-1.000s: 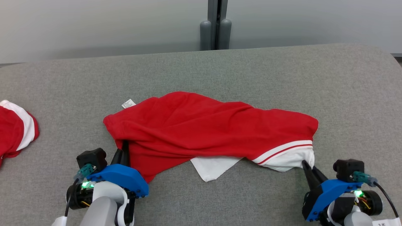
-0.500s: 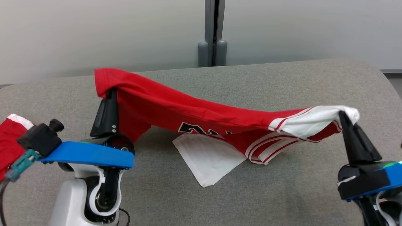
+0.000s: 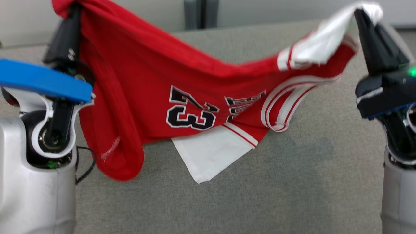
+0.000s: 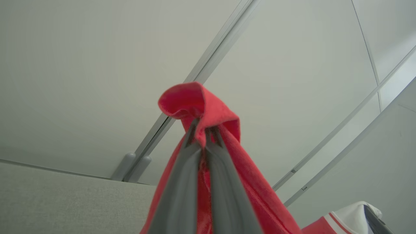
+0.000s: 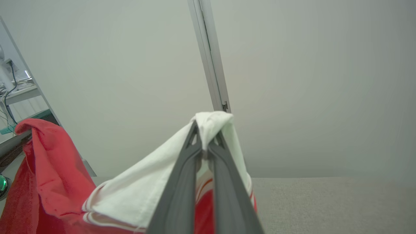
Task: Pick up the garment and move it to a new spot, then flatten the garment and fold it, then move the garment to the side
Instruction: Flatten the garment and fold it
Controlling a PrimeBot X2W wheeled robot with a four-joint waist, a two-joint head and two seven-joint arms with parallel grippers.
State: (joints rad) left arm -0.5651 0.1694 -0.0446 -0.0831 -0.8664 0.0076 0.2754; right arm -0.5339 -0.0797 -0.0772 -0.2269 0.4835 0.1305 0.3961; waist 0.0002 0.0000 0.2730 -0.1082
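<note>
The garment [image 3: 136, 81], soft and light, sags across mid-frame, its white flap touching the table [image 3: 292, 182]. The left gripper [image 3: 72, 9] and right gripper [image 3: 360, 16] hold its upper corners, jaws clamped on bunched cloth, seemingly sound holds.

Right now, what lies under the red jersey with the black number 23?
Under the red jersey, a white cloth corner rests on the grey fabric surface. How far it continues is covered by the hanging red fabric.

I read a black, white-edged 23 [image 3: 190, 112] on the red garment [image 3: 136, 74], below my left gripper [image 3: 73, 9], toward the right gripper [image 3: 360, 13] (the lettering [image 3: 245, 104] beside it is folded, unreadable).
</note>
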